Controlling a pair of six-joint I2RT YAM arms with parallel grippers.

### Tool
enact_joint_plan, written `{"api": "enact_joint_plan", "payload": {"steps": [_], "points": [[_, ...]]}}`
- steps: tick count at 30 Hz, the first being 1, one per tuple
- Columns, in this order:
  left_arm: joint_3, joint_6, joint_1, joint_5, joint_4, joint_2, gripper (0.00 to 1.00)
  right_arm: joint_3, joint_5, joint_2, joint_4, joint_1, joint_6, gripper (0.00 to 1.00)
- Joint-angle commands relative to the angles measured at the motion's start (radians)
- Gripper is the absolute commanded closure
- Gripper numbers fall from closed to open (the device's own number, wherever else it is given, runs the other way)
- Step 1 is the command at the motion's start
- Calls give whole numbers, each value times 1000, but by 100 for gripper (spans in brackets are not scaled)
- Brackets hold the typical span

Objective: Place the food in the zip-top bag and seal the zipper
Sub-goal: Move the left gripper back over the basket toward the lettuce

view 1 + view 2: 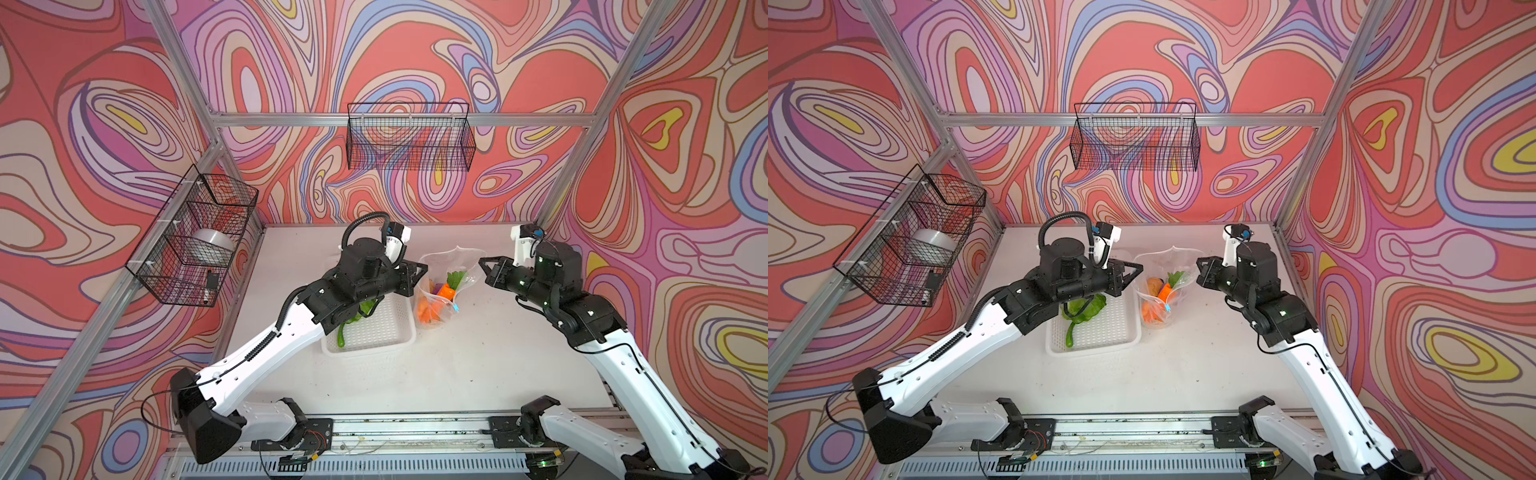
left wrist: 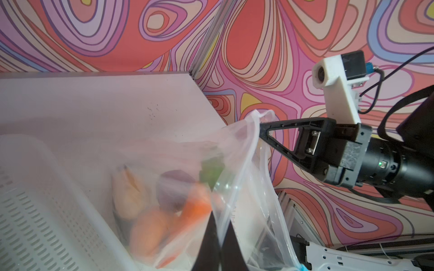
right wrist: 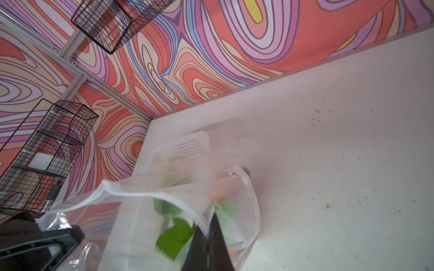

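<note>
Left wrist view: crinkly clear zip-top bag (image 2: 180,154), left pincer (image 2: 218,231) and right pincer (image 2: 261,128) tight on its rim.

Bright even light, wrist views blurred

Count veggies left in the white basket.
2: lettuce under the left arm, pepper by the basket's near-left corner. The arm may hide more.

Both top views look down from above the bench's (image 1: 457,374) front edge, sharing the whole bench. Both wrist views press close on the zip-top bag (image 2: 183,164), seemingly from opposite sides.
</note>
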Motion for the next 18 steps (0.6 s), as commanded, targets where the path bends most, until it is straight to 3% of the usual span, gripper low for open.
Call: {"api": "enact_joint_plan", "payload": {"steps": [1, 18], "points": [[2, -37, -4, 36, 25, 44, 100, -8, -45, 13, 2, 5, 8, 100], [-24, -33, -7, 59, 55, 16, 100, 37, -35, -44, 44, 4, 2, 100]]}}
